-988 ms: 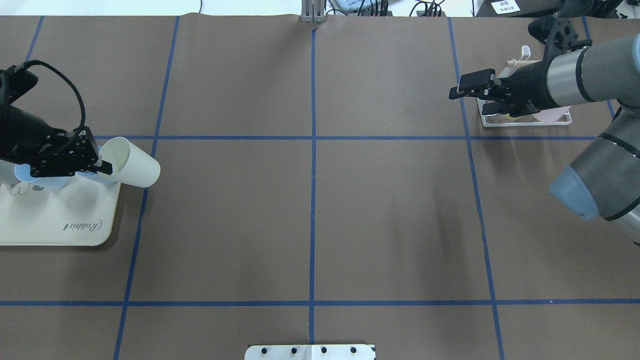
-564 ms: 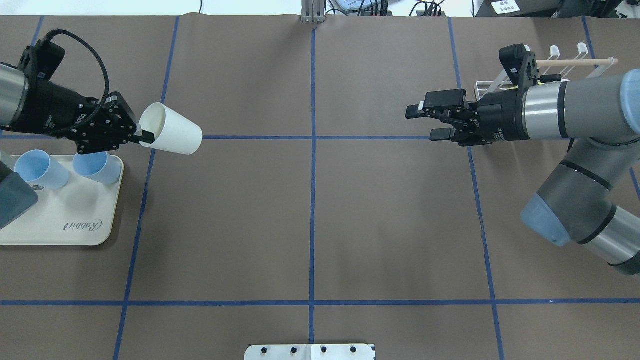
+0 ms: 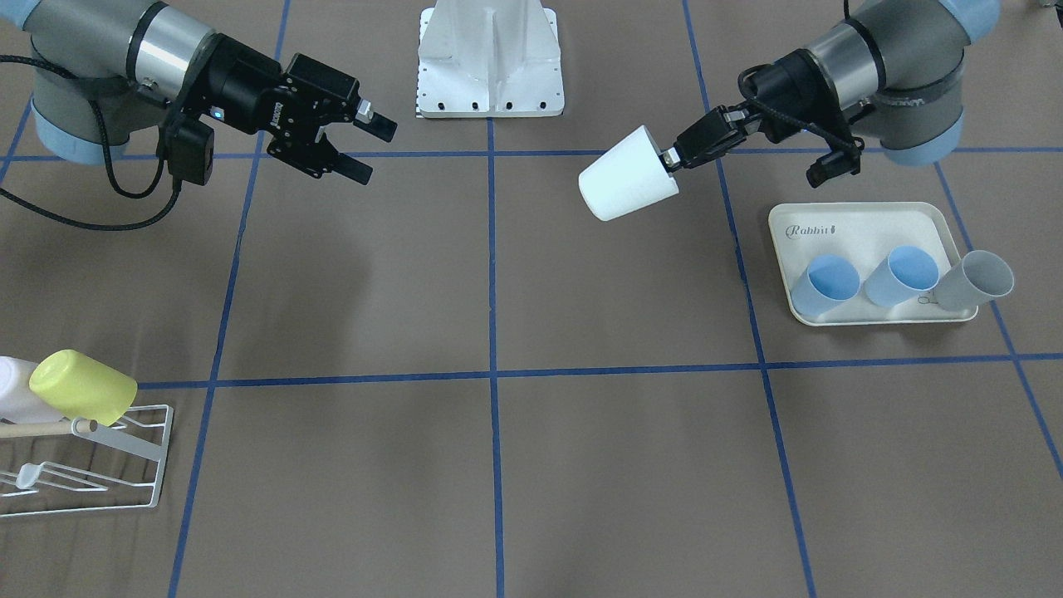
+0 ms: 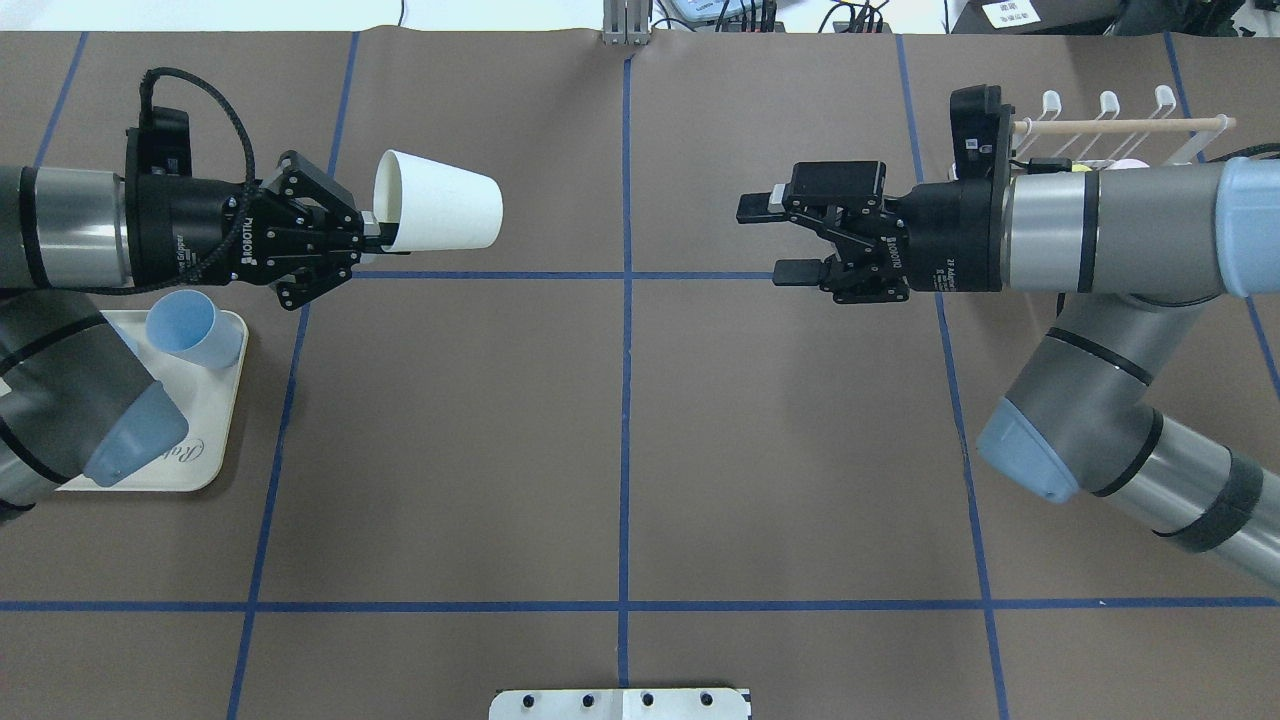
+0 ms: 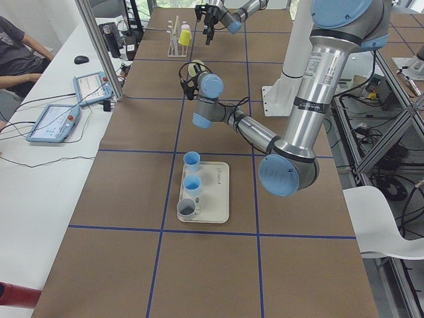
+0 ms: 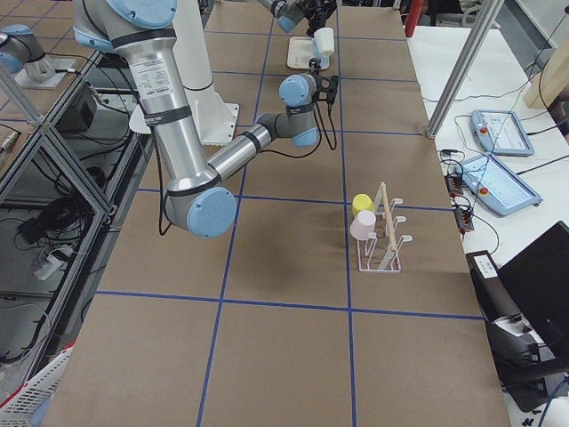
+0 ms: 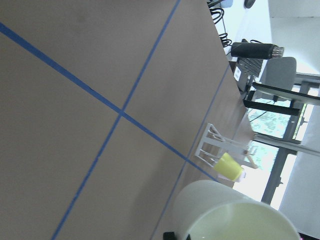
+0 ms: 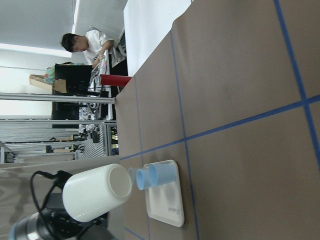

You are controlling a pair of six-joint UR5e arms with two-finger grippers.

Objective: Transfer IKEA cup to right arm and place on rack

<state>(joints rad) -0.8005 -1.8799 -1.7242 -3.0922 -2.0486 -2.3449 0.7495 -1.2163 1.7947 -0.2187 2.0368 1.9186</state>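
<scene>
The white cup [image 4: 440, 213] lies on its side in the air, left of centre, with its mouth toward my left gripper [image 4: 385, 230]. That gripper is shut on the cup's rim; the same grip shows in the front view, gripper [image 3: 668, 156] on cup [image 3: 627, 176]. My right gripper [image 4: 765, 240] is open and empty, right of the centre line. It faces the cup's base with a wide gap between them, and also shows in the front view [image 3: 374, 151]. The white wire rack [image 4: 1110, 125] with its wooden dowel stands at the far right, behind the right arm.
The rack [image 3: 124, 448] holds a yellow cup [image 3: 83, 386] and a pale cup [image 3: 12, 397]. The cream rabbit tray [image 3: 855, 228] holds two blue cups [image 3: 824, 285] and a grey cup [image 3: 980, 282]. The robot's base plate [image 4: 620, 705] is at the near edge.
My left gripper has carried the white cup up off the tray and rightward toward the centre. My right gripper has moved left, away from the rack, and stayed open.
</scene>
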